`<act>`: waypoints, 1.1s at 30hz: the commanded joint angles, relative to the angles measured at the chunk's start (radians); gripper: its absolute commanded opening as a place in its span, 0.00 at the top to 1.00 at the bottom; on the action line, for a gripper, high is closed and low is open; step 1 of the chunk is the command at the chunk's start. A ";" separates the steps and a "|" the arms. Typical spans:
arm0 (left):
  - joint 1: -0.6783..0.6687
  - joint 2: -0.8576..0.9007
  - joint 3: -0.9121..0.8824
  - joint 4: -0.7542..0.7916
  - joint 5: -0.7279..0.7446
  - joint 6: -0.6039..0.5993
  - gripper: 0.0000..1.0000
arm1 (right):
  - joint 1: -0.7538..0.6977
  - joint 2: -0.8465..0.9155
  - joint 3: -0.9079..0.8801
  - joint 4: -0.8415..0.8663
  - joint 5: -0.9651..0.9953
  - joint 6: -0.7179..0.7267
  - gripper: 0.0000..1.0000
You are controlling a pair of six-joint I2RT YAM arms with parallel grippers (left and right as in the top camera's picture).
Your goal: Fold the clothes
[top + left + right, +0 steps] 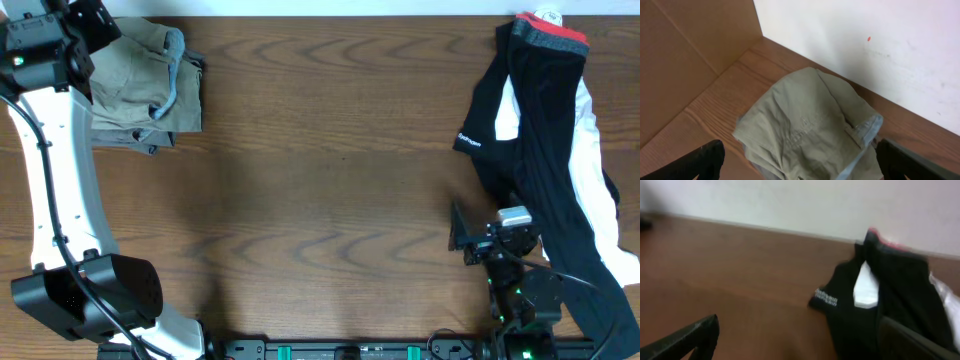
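Clothes in two heaps on wooden table (330, 180): khaki-olive shorts (145, 90) bunched at far left, black-white sportswear (540, 130) with red waistband (552, 32) at far right. Small white print (826, 299) on its black cloth, too blurred to read. Left gripper (802, 162) spread wide above the shorts, gripping nothing. Right gripper (800, 342) spread wide beside the sportswear, empty.

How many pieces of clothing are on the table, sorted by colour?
Khaki shorts: 1
Black-and-white sportswear: 1
Total: 2
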 commanded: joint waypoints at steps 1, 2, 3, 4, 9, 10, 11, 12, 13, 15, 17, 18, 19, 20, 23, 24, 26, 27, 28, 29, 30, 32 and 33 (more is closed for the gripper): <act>0.003 0.008 0.003 -0.003 -0.004 -0.002 0.02 | -0.002 -0.068 -0.001 -0.012 0.001 0.008 0.01; 0.003 0.008 0.003 -0.003 -0.004 -0.002 0.02 | -0.002 -0.087 -0.001 -0.012 0.001 0.008 0.01; 0.003 0.008 0.003 -0.003 -0.004 -0.002 0.02 | -0.002 -0.094 -0.001 -0.012 0.001 0.008 0.01; 0.003 0.008 0.003 -0.003 -0.004 -0.002 0.02 | -0.002 -0.098 -0.001 -0.013 0.003 0.008 0.01; 0.003 0.008 0.003 -0.003 -0.004 -0.002 0.02 | -0.002 -0.094 -0.001 -0.011 0.004 0.009 0.01; 0.003 0.008 0.003 -0.003 -0.004 -0.002 0.02 | -0.002 -0.094 -0.001 -0.011 0.004 0.009 0.01; 0.003 0.008 0.003 -0.003 -0.004 -0.002 0.02 | -0.002 -0.094 -0.001 -0.011 0.004 0.009 0.01; 0.003 0.008 0.003 -0.003 -0.004 -0.002 0.02 | -0.002 -0.094 -0.001 -0.011 0.004 0.009 0.01; 0.003 0.008 0.003 -0.003 -0.004 -0.002 0.02 | -0.002 -0.094 -0.001 -0.011 0.004 0.008 0.01; 0.003 0.008 0.003 -0.003 -0.004 -0.002 0.02 | -0.002 -0.094 -0.001 -0.011 0.004 0.009 0.01; 0.003 0.008 0.003 -0.003 -0.004 -0.002 0.02 | -0.002 -0.094 -0.001 -0.011 0.004 0.009 0.01; 0.003 0.008 0.003 -0.003 -0.004 -0.002 0.02 | -0.002 -0.094 -0.001 -0.011 0.004 0.009 0.01; 0.003 0.008 0.003 -0.003 -0.004 -0.002 0.02 | -0.002 -0.094 -0.001 -0.011 0.004 0.009 0.01; 0.003 0.008 0.003 -0.003 -0.004 -0.002 0.02 | -0.002 -0.094 -0.001 -0.011 0.004 0.009 0.01; 0.003 0.008 0.003 -0.003 -0.004 -0.002 0.02 | -0.002 -0.094 -0.001 -0.011 0.004 0.009 0.01; 0.003 0.008 0.003 -0.003 -0.004 -0.002 0.02 | -0.002 -0.094 -0.001 -0.011 0.004 0.009 0.01; 0.003 0.008 0.003 -0.003 -0.004 -0.002 0.02 | -0.002 -0.094 -0.001 -0.011 0.004 0.009 0.01; 0.003 0.008 0.003 -0.003 -0.005 -0.002 0.02 | -0.002 -0.094 -0.001 -0.011 0.004 0.009 0.01; 0.003 0.008 0.003 -0.003 -0.004 -0.002 0.02 | -0.002 -0.094 -0.001 -0.011 0.004 0.009 0.01; 0.003 0.008 0.003 -0.003 -0.004 -0.002 0.02 | -0.002 -0.094 -0.001 -0.011 0.004 0.008 0.01; 0.003 0.008 0.003 -0.003 -0.004 -0.002 0.02 | -0.002 -0.094 -0.001 -0.011 0.004 0.009 0.01; 0.003 0.008 0.003 -0.003 -0.004 -0.002 0.02 | -0.002 -0.094 -0.001 -0.011 0.004 0.008 0.01; 0.003 0.005 0.003 -0.003 -0.004 -0.002 0.02 | -0.002 -0.094 -0.001 -0.011 0.004 0.009 0.02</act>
